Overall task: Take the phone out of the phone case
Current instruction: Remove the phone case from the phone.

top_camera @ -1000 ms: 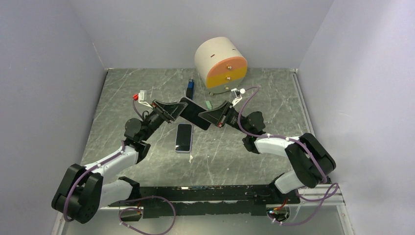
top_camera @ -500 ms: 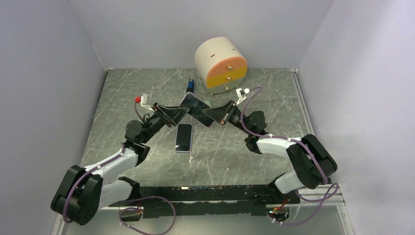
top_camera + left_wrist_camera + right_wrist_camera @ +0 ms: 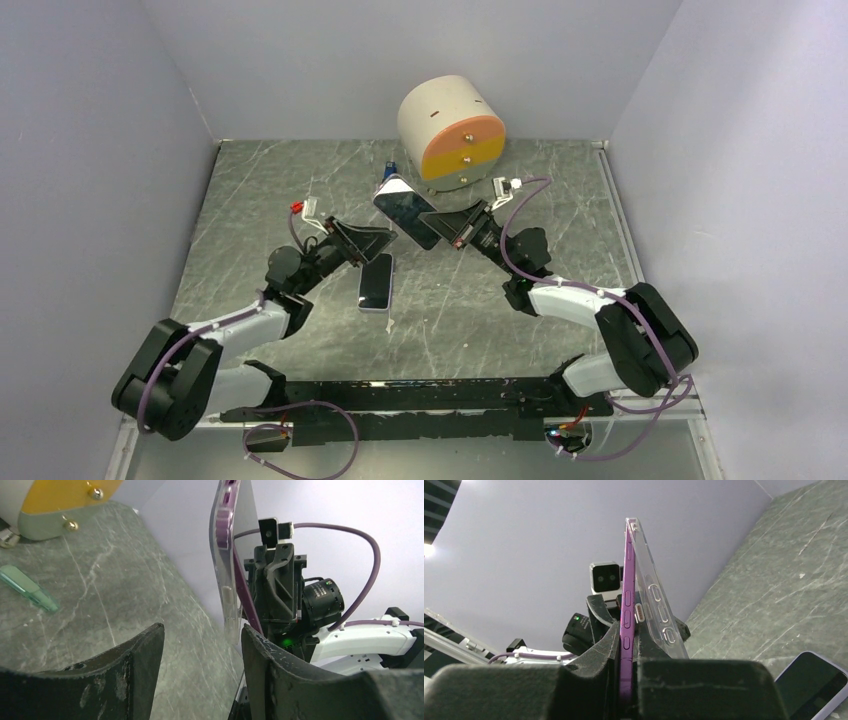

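Phone (image 3: pixel 627 580) sits clamped in the right pincer (image 3: pixel 627 640), lower end hidden; left pincer (image 3: pixel 202 630) stands apart.

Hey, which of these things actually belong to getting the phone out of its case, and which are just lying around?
For the job:
- purple phone
- clear case
- right end effector, clamped on the purple phone
- left end effector, open

Lying about:
- second phone, lying flat
- orange-faced drum
- green stick
- blue item

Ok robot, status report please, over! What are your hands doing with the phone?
Left gripper open, empty. Right gripper shut on the phone. Clear case partly peeled, not yet off. Second phone lies flat below.
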`<action>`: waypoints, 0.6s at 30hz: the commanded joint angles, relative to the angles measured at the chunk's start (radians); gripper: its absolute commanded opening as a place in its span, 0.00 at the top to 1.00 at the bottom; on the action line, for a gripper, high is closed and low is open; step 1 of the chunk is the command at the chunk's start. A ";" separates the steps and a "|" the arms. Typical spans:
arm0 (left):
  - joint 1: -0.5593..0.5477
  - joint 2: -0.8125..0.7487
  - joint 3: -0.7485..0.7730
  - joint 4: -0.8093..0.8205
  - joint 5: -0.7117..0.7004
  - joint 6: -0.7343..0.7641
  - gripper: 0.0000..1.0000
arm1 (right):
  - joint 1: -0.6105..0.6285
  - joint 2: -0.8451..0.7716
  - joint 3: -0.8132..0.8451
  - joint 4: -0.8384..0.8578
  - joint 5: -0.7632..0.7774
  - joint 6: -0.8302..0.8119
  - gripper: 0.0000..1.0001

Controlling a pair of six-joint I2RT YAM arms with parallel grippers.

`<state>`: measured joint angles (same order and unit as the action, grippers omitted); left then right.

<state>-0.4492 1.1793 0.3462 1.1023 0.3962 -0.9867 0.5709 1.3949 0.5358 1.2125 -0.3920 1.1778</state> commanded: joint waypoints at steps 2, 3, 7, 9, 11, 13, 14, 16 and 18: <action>-0.039 0.065 0.069 0.129 0.054 -0.003 0.39 | 0.017 -0.031 0.036 0.107 0.049 0.025 1.00; -0.045 0.070 0.077 0.127 0.053 0.002 0.39 | 0.019 -0.030 0.036 0.112 0.051 0.028 1.00; -0.062 0.088 0.088 0.128 0.044 0.012 0.41 | 0.021 -0.030 0.038 0.115 0.050 0.028 1.00; -0.068 0.092 0.101 0.114 0.045 0.021 0.42 | 0.024 -0.028 0.039 0.118 0.048 0.029 1.00; -0.074 0.093 0.111 0.091 0.039 0.027 0.44 | 0.026 -0.025 0.041 0.125 0.046 0.033 1.00; -0.078 0.097 0.119 0.069 0.032 0.034 0.47 | 0.027 -0.020 0.043 0.136 0.042 0.040 1.00; -0.078 0.098 0.120 0.063 0.025 0.037 0.49 | 0.028 -0.018 0.043 0.144 0.040 0.044 1.00; -0.080 0.100 0.115 0.060 0.013 0.040 0.52 | 0.029 -0.016 0.043 0.159 0.039 0.055 1.00; -0.081 0.103 0.102 0.056 -0.002 0.039 0.53 | 0.027 -0.019 0.039 0.163 0.042 0.058 1.00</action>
<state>-0.5251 1.2736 0.4332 1.1587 0.4252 -0.9794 0.5919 1.3949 0.5358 1.2137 -0.3561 1.1980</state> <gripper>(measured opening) 0.479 0.092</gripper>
